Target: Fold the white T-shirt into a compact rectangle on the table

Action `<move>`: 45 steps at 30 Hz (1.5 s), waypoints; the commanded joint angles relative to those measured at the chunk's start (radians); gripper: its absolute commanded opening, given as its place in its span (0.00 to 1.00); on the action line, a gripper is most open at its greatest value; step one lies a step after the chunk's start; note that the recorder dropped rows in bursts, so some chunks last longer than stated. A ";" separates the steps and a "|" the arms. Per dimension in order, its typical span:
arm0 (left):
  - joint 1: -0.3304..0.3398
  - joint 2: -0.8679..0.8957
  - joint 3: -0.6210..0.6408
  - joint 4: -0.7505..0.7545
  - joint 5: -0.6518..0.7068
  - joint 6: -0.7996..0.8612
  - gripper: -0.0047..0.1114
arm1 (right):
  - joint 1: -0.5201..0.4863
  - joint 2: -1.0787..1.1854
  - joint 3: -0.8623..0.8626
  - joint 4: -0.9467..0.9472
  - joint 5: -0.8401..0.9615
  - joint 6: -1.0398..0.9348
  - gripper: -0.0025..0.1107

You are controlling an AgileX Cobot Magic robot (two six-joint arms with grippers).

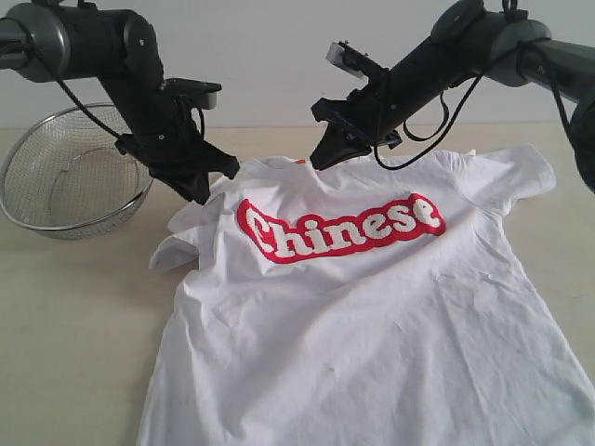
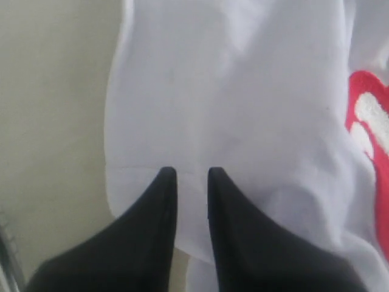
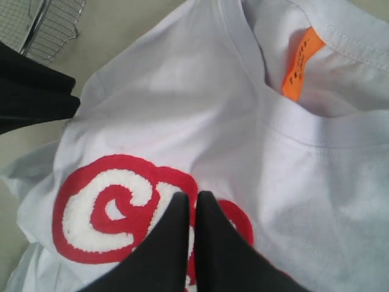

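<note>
Beige table [image 1: 65, 325], white wall behind. Shirt [image 1: 372, 316] lies front up mid-table, wrinkled, collar at the far side, orange tag [image 3: 301, 64] showing, one sleeve bunched. Left gripper [image 2: 191, 173] narrowly parted, tips over a stitched hem near that sleeve. Right gripper [image 3: 191, 196] pressed closed, tips over the red lettering below the collar. Mesh bowl [image 1: 70, 172] far left, apart from shirt, partly behind the left arm.

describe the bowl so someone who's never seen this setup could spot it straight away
Find the pale table with a white T-shirt spread across it. Beyond the shirt's bunched sleeve, at the table's far edge, sits the bowl. Unlike the soft shirt, it is round, silver wire mesh you can see through.
</note>
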 commanded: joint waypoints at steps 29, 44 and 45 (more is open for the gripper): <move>-0.023 0.313 -0.441 0.322 0.091 -0.158 0.20 | 0.003 -0.004 0.000 -0.007 0.004 -0.046 0.02; -0.023 0.255 -0.625 0.167 0.200 -0.126 0.20 | -0.056 -0.023 0.000 -0.010 0.004 -0.016 0.02; -0.023 0.244 -0.635 0.127 0.211 -0.109 0.20 | -0.077 -0.032 0.000 -0.010 0.004 -0.004 0.02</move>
